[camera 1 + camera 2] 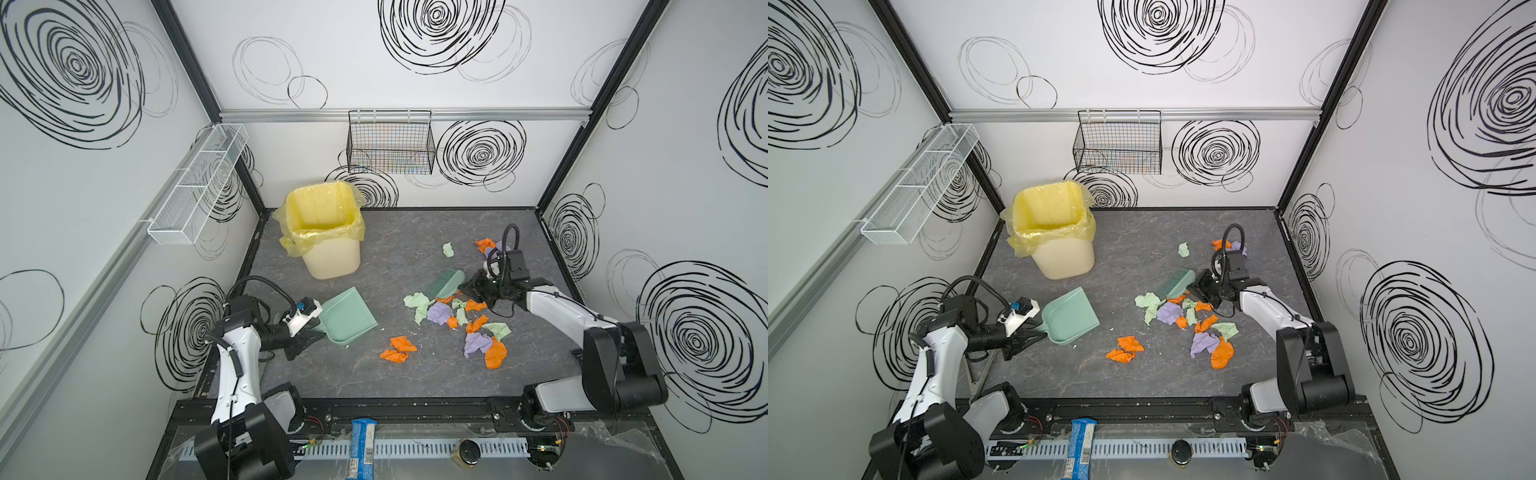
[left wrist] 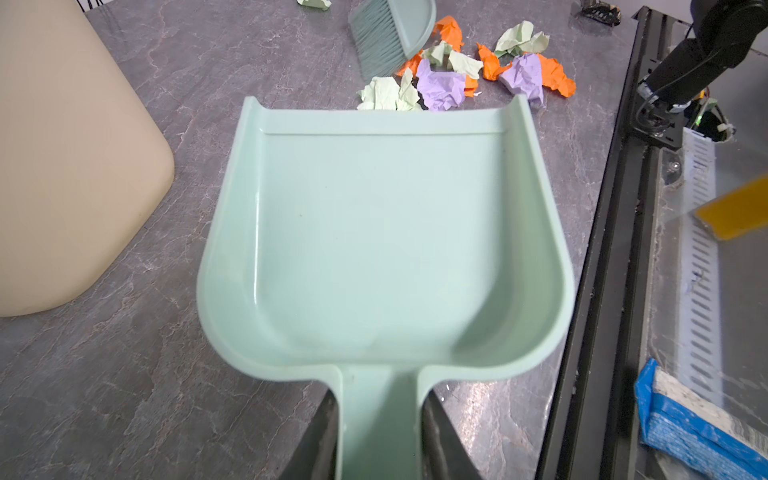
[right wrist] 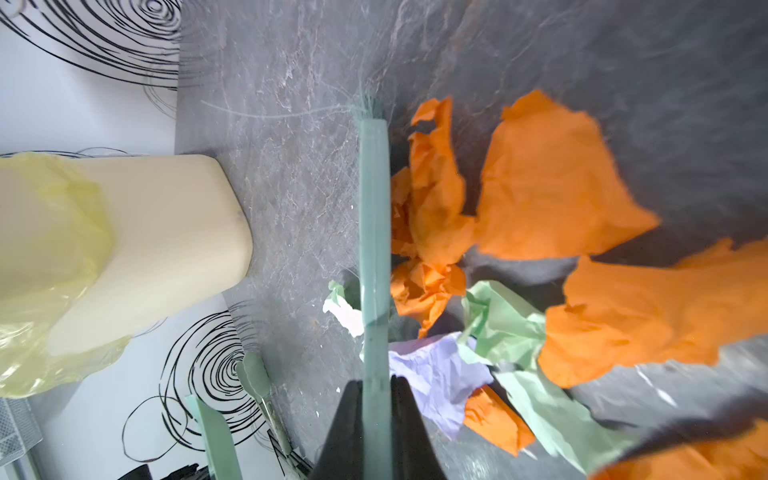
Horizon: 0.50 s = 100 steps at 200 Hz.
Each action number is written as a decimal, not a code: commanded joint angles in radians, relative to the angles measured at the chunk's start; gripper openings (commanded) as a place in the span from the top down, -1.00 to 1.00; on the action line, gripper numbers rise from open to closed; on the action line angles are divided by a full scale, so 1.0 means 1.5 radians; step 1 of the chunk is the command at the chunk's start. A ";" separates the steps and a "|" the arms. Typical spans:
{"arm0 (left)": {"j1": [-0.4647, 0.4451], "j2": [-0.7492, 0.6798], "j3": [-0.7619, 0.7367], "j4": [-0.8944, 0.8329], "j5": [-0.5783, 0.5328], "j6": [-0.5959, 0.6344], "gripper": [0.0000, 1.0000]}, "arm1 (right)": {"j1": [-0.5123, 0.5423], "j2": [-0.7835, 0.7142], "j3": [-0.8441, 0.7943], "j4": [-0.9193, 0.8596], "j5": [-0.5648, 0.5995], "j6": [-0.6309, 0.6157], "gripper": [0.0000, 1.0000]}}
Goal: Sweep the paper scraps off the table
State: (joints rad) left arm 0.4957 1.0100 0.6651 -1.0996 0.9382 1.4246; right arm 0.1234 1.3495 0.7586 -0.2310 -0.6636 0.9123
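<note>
Orange, lilac and pale green paper scraps (image 1: 457, 320) (image 1: 1183, 320) lie bunched on the right half of the table (image 1: 374, 374). One green scrap (image 1: 448, 249) lies apart, farther back. My left gripper (image 1: 311, 332) (image 2: 380, 436) is shut on the handle of a mint-green dustpan (image 1: 347, 316) (image 2: 382, 232), whose empty mouth faces the scraps (image 2: 440, 83). My right gripper (image 1: 473, 289) (image 3: 376, 415) is shut on the handle of a green brush (image 1: 451, 282) (image 3: 374, 249). The bristles stand at the far edge of the pile, with scraps (image 3: 540, 187) pressed against one side.
A cream bin with a yellow liner (image 1: 328, 237) stands at the back left, behind the dustpan. A black wire basket (image 1: 390, 143) and a white mesh shelf (image 1: 199, 183) hang on the walls. A blue packet (image 1: 363, 446) lies past the table's front edge.
</note>
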 commanded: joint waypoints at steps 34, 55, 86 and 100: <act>-0.004 0.012 0.003 -0.005 0.016 0.003 1.00 | -0.081 -0.157 0.020 0.024 -0.086 0.037 1.00; -0.003 0.009 0.001 0.001 0.016 -0.002 1.00 | -0.088 -0.125 0.043 0.090 -0.063 0.081 1.00; -0.003 0.006 -0.001 0.007 0.015 -0.010 1.00 | -0.085 -0.011 0.070 0.264 0.017 0.192 1.00; -0.003 0.006 -0.001 0.007 0.013 -0.010 1.00 | -0.084 0.060 0.100 0.323 0.047 0.237 1.00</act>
State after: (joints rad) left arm 0.4957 1.0241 0.6651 -1.0878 0.9379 1.4128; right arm -0.0025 1.3048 0.8406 0.0078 -0.6964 1.1046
